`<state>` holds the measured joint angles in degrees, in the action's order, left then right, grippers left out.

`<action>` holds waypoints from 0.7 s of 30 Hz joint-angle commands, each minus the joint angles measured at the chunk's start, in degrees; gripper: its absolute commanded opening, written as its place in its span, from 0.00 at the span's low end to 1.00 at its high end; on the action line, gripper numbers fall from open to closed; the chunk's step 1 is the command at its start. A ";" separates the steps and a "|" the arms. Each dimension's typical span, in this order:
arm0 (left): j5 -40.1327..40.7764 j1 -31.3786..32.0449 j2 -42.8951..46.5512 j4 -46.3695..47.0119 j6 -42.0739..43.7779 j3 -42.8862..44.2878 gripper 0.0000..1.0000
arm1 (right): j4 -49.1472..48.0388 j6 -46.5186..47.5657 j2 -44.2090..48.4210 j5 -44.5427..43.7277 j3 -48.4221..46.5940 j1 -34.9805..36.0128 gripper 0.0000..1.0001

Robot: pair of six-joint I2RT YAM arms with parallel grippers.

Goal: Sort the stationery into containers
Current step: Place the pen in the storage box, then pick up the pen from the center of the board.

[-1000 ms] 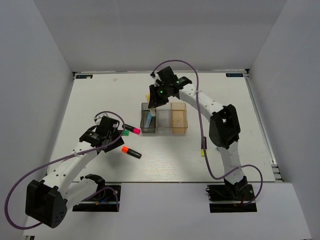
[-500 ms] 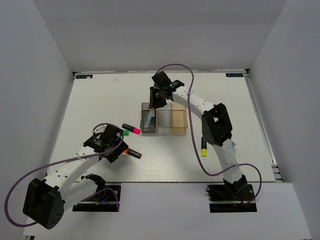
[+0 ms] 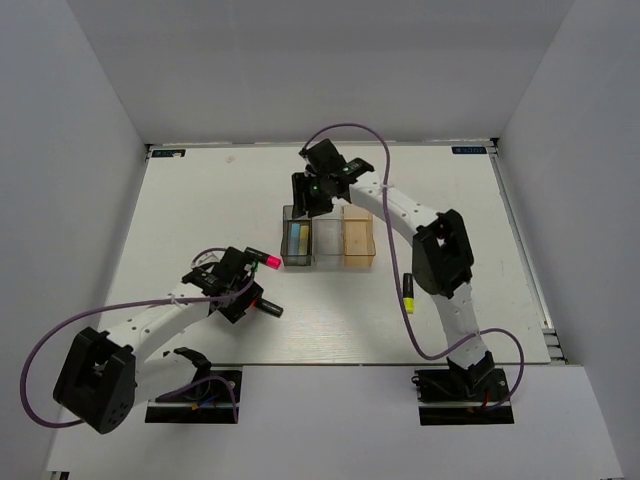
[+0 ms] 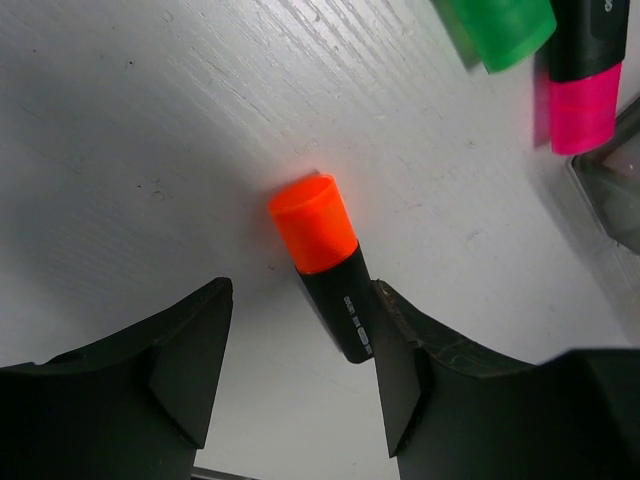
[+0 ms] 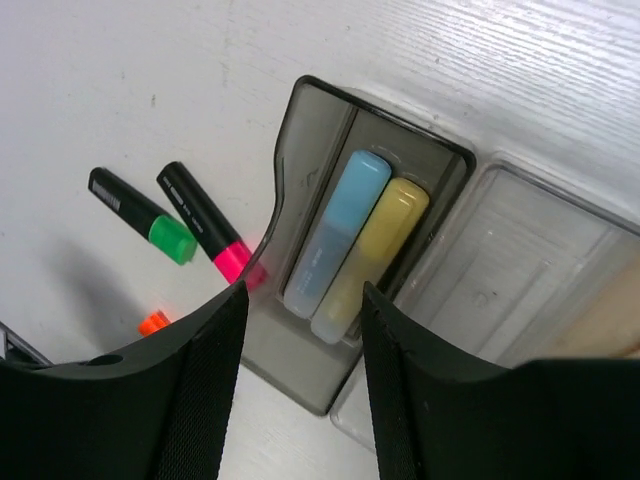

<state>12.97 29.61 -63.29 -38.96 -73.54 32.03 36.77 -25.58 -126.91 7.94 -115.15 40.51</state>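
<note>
An orange-capped highlighter (image 4: 325,260) lies on the table between the fingers of my open left gripper (image 4: 300,340), its black body close against the right finger. From above, only its black end (image 3: 271,309) sticks out past that gripper (image 3: 250,298). Pink (image 4: 583,100) and green (image 4: 500,30) highlighters lie just beyond. My right gripper (image 5: 305,330) hangs open and empty over the dark grey bin (image 5: 300,385), where a pale blue highlighter (image 5: 335,230) and a yellow highlighter (image 5: 375,250) lie side by side.
The clear bin (image 3: 328,262) and the orange-tan bin (image 3: 358,262) stand right of the grey bin (image 3: 297,262). A yellow-ended highlighter (image 3: 408,295) lies near the right arm's lower link. The pink highlighter (image 3: 266,259) rests close to the grey bin's left wall.
My right gripper opened and the yellow highlighter now lies in the grey bin beside the blue one. My left gripper moved down and right onto the orange highlighter.
</note>
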 commanded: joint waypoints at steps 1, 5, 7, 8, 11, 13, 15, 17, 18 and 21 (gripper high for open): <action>1.79 0.71 -1.66 1.52 -3.10 0.66 0.67 | 0.76 4.75 8.86 -0.03 2.72 -0.43 0.52; 3.02 1.50 -7.26 0.64 -5.47 2.51 0.67 | -2.22 7.21 17.81 -1.09 13.26 -1.40 0.52; 3.29 1.68 -9.21 -1.28 -6.53 4.96 0.67 | -3.54 8.96 22.64 -1.35 19.31 -2.01 0.52; 3.29 1.94 -12.01 -2.60 -6.70 5.67 0.67 | -4.16 9.84 23.89 -1.61 20.74 -1.93 0.52; 3.37 2.56 -15.37 -3.32 -6.97 8.57 0.67 | -6.10 11.26 29.08 -2.14 27.34 -2.81 0.52; 3.90 3.00 -16.60 -4.28 -7.93 9.36 0.65 | -6.72 11.26 32.25 -2.23 31.30 -3.68 0.52; 3.73 3.35 -17.22 -4.98 -8.81 9.37 0.59 | -6.54 11.26 34.26 -1.71 32.79 -4.47 0.52; 3.55 3.62 -17.31 -5.51 -9.69 8.23 0.54 | -6.45 10.99 35.94 -1.18 35.08 -4.92 0.52; 3.64 3.88 -17.31 -5.86 -9.96 7.96 0.52 | -6.28 10.99 36.55 -0.39 36.74 -5.61 0.52; 3.03 4.32 -17.57 -6.30 -10.31 6.47 0.44 | -6.10 10.38 38.84 0.84 38.24 -7.20 0.52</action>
<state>16.14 33.01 -80.07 -43.27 -81.56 40.64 32.12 -15.66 -91.48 7.14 -77.89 34.54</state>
